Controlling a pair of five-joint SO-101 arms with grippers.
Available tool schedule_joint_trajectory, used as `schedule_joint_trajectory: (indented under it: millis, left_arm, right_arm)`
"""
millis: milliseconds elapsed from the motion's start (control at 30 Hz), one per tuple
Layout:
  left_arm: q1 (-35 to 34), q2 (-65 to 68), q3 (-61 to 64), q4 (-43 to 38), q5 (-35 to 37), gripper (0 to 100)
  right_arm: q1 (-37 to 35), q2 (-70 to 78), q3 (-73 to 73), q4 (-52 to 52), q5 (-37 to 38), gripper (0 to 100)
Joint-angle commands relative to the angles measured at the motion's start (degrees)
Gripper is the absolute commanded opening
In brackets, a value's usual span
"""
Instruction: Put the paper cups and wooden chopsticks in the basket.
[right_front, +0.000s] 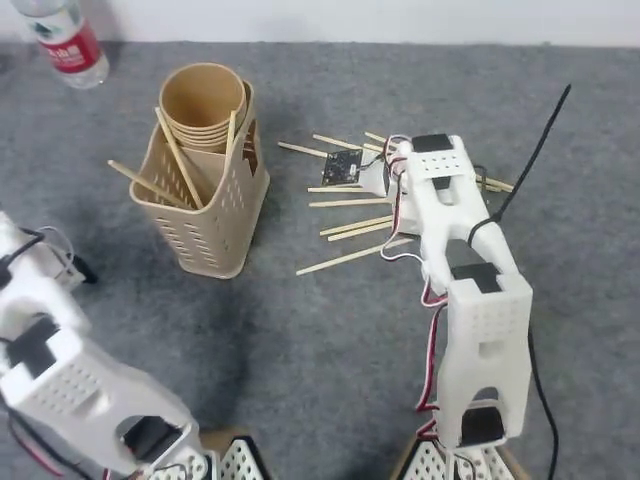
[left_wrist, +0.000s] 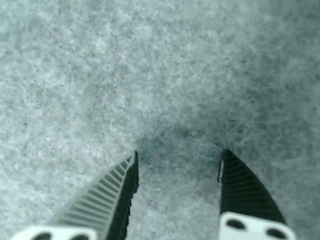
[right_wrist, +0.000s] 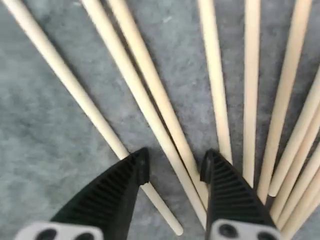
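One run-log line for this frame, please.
right claw: open over loose chopsticks | left claw: open above carpet | paper cups: stacked in basket

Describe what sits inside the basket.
Inside the basket stands a stack of paper cups, with a few chopsticks leaning beside it. The basket's floor and the cups' lower parts are hidden by its walls.

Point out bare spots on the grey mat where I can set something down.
Bare grey felt mat lies in front, between the beige perforated plastic basket and the white right arm; also between the basket and the clear plastic bottle. Crowded: the loose wooden chopsticks under the right gripper.
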Motion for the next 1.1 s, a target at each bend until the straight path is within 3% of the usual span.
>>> schedule_joint_trajectory:
  millis: [0,167,267,433,800,1067]
  left_arm:
    - [1.85,-0.18,1.89,0.53,0.35,27]
    - [1.85,-0.18,1.89,0.53,0.35,27]
    - [1.85,-0.18,1.89,0.53,0.35,27]
    - [1.85,-0.18,1.89,0.53,0.35,27]
    - [1.85,-0.18,1.89,0.53,0.35,27]
    - [1.85,-0.18,1.89,0.53,0.35,27]
  right_arm:
    - [-0.48,0.31,-0.79,-1.1,1.23,16.0]
    - [-0.48,3.38,-0.79,-4.0,1.32,0.2]
    - [-0.48,3.82,-0.79,-3.91,1.32,3.9]
    - [-0.48,3.74,-2.46,-1.8,1.58,1.0]
    - [0.48,3.65,-33.49,27.74,2.9,0.9]
    - [1.98,3.56,-56.44,29.23,-13.19,0.9]
